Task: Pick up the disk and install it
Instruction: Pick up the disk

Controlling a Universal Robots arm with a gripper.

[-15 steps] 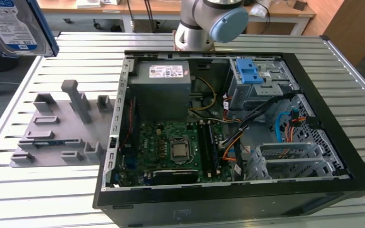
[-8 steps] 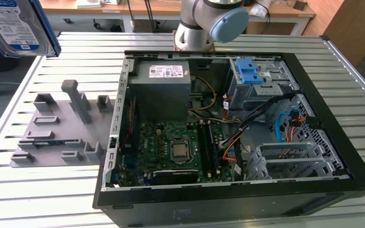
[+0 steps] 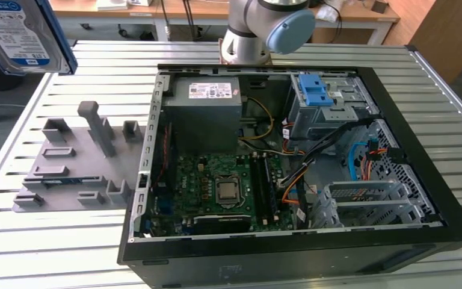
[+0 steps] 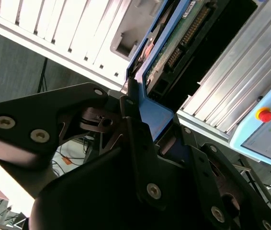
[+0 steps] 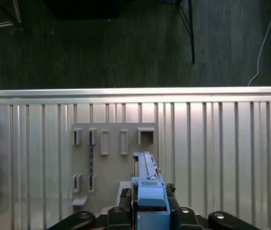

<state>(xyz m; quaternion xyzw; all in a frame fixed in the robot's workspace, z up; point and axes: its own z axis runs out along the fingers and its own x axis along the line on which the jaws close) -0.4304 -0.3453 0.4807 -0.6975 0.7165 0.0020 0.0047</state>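
**Disk in hand, held aloft; installation not yet done**

The disk (image 3: 18, 36) is the nearest object in the exterior view. It hangs high at the exterior view's left, label toward the camera, well apart from the open computer case (image 3: 295, 265).

The gripper (image 4: 155, 123) is closed on it. In both wrist views the black jaws pinch the blue frame (image 5: 150, 194) from two sides, with no gap showing. The second wrist view shows the green circuit board (image 4: 174, 45) on the disk's underside.

**Progress.**
- The pick-up appears complete: the disk touches nothing but the gripper.
- In the first wrist view the disk is edge-on above the slatted surface (image 3: 55, 241), over the grey holder (image 3: 70, 174).
- The installing is left to do.
- The likely destination is judged to be the empty metal drive cage. It sits at the near right of the case, away from the power supply (image 3: 207, 105).

**Hidden or unclear.**
- The exterior view cuts the disk off at its top and left edges.
- The arm (image 3: 255, 30) runs out of the frame at the top, so its link to the disk is not traceable there.
- In the wrist views the jaws cover the part of the frame they grip, so the depth of the hold cannot be judged.
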